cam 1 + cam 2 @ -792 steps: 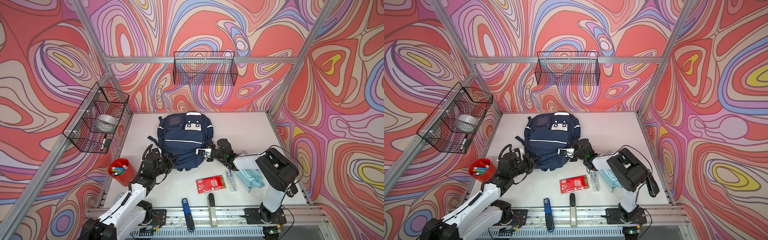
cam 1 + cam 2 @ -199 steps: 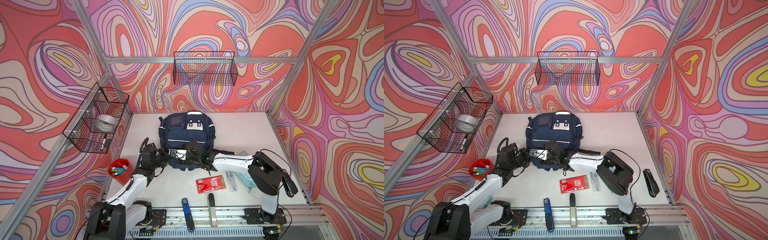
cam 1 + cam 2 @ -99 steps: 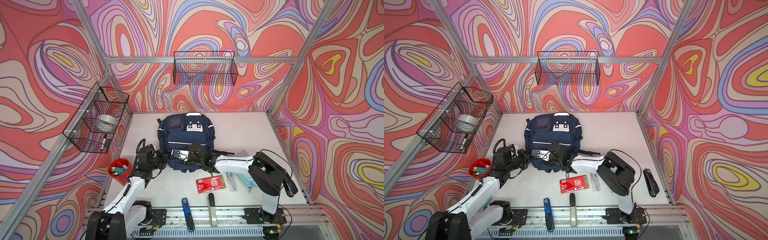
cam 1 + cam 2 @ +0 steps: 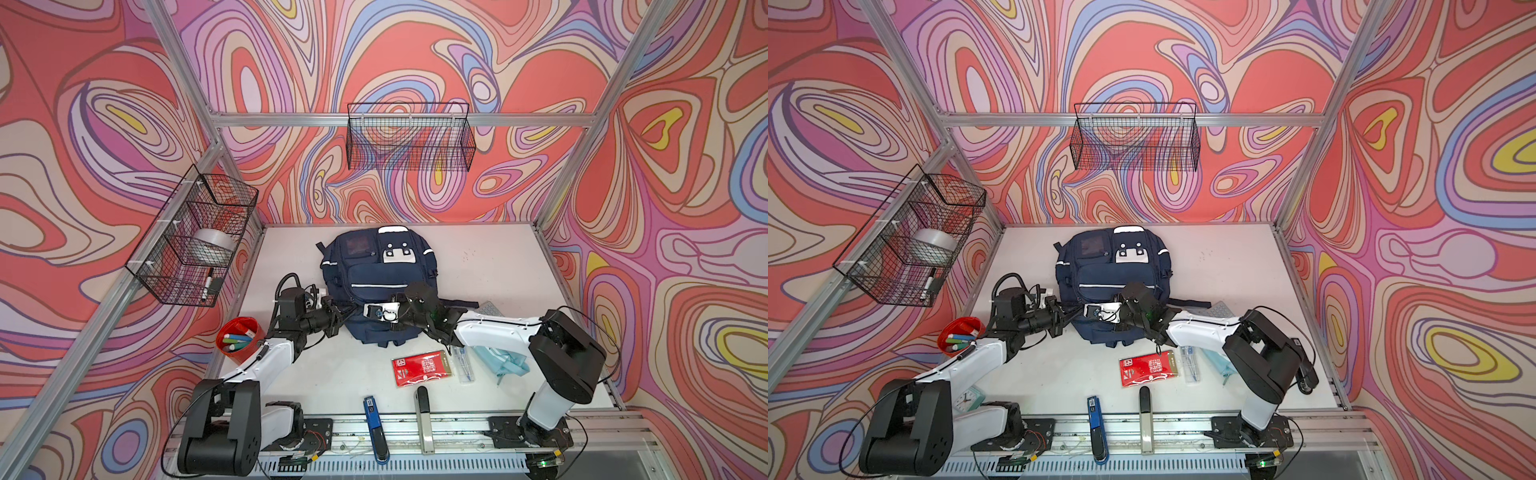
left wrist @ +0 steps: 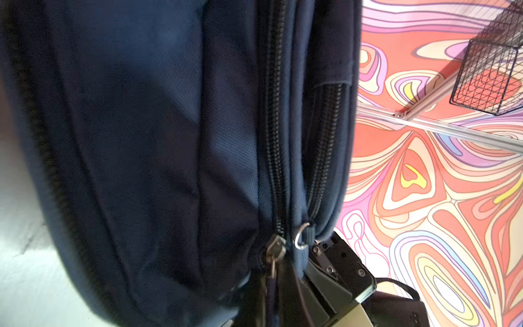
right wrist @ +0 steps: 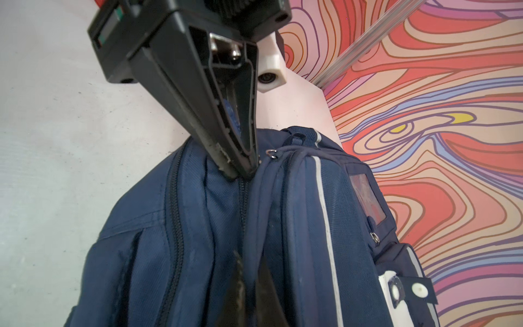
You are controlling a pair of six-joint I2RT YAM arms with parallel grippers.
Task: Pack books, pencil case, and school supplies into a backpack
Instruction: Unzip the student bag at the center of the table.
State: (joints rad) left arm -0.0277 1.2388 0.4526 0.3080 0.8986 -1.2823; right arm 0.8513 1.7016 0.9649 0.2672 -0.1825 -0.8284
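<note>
The navy backpack [image 4: 374, 266] [image 4: 1113, 270] lies flat in the middle of the table, front pockets up. At its near left edge my left gripper [image 4: 338, 318] [image 6: 240, 167] is shut on the pull of a zip slider [image 5: 276, 249]. My right gripper [image 4: 388, 305] [image 6: 246, 297] is shut on a fold of the backpack's fabric beside that zip. In front lie the red packet [image 4: 422, 368], the clear pen pack [image 4: 463, 365] and the light blue pencil case [image 4: 500, 359]. The calculator [image 4: 488, 309] peeks out behind the right arm. The books are out of view.
A red cup of markers [image 4: 240, 340] stands at the left, near my left arm. A blue stapler [image 4: 376, 424] and a black-and-beige bar [image 4: 424, 415] lie at the front edge. Wire baskets hang on the left wall [image 4: 195, 241] and the back wall [image 4: 409, 141].
My right gripper has closed on the backpack's fabric; four seconds ago it was at the pack's right side. My left gripper stays shut and has drawn slightly left.
</note>
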